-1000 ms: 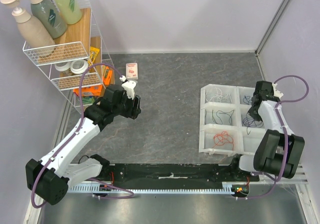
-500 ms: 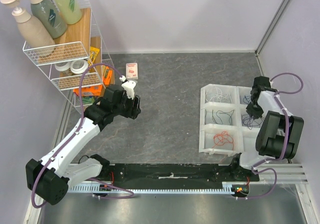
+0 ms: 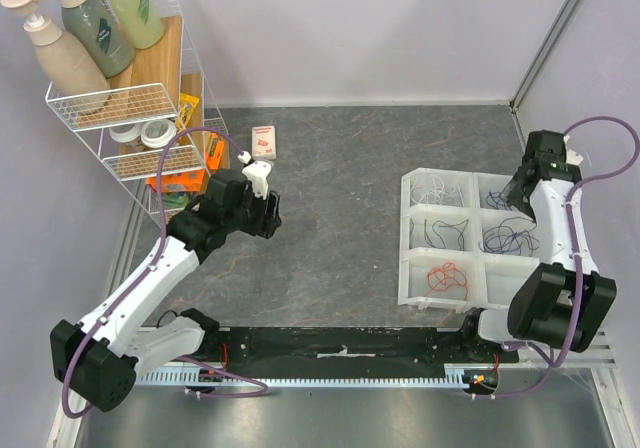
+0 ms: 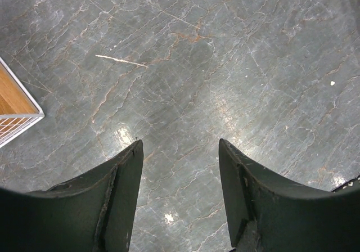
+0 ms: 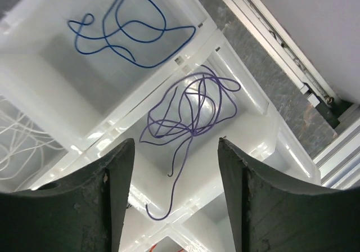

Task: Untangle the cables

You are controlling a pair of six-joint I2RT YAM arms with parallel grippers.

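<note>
Cables [image 3: 445, 234] lie one colour per compartment in the tray [image 3: 505, 273] at frame right. The purple cable [image 5: 191, 108] seems loosely knotted, so right fingers [image 5: 109, 196] hover spread and empty above it. Left fingers [image 4: 112, 207] gape over the tabletop [image 4: 197, 66].

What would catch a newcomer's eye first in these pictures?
Most striking is the white divided tray at the table's right, holding loose strands in separate compartments: a purple cable, a dark blue cable and an orange-red cable. The right gripper hovers open above the purple one, while the left gripper hangs open over bare grey table. At far left stands a wire rack with pump bottles.
</note>
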